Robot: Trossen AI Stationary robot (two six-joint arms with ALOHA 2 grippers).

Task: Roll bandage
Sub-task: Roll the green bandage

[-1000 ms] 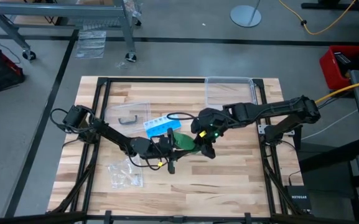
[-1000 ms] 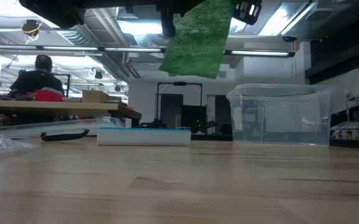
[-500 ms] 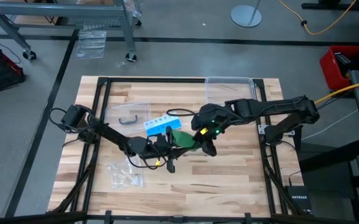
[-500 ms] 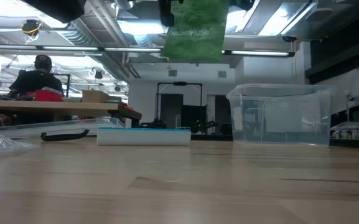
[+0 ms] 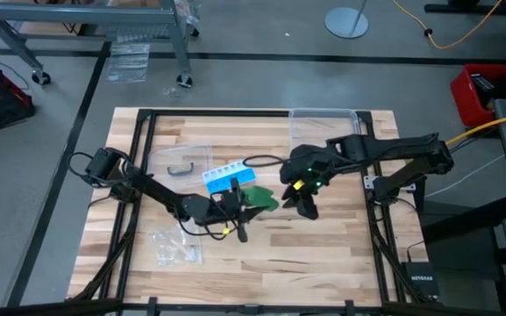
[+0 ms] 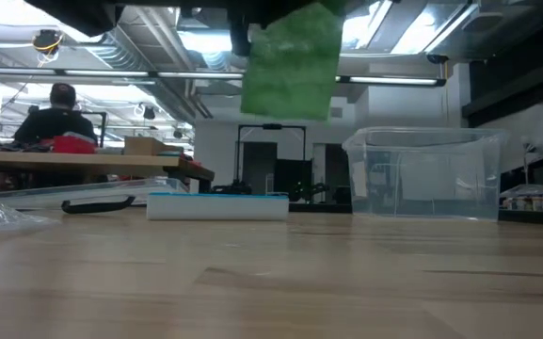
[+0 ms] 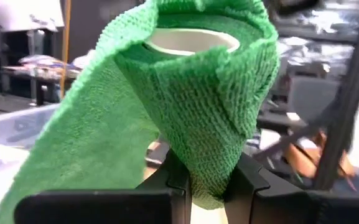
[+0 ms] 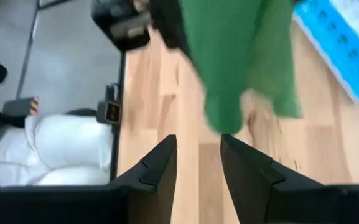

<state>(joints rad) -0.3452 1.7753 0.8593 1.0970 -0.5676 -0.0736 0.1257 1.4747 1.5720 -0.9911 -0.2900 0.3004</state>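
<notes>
Since a second ago the right claw (image 5: 303,207) has drawn back from the bandage (image 5: 259,198) toward the right side of the surface (image 5: 323,254), and a gap of bare wood now shows between the two where before they overlapped. In the right wrist view its two dark fingers (image 8: 160,167) stand apart with only wood between them, the green cloth hanging farther off and free of them. The left claw (image 5: 238,204) holds the bandage near the middle of the surface, lifted clear of it; in the left wrist view the fingers (image 7: 247,180) are clamped on the lower end of a partly wound green roll with a pale core at its centre, and a loose tail of the fabric hangs off to one side. From table height the green strip (image 6: 292,61) hangs high above the wood, tilted a little. Just beside the bandage, on the far side, lies the blue and white pill box (image 5: 227,175). A clear plastic box (image 5: 324,129) stands at the far edge, and a small clear bag (image 5: 175,247) lies near the left front corner.
</notes>
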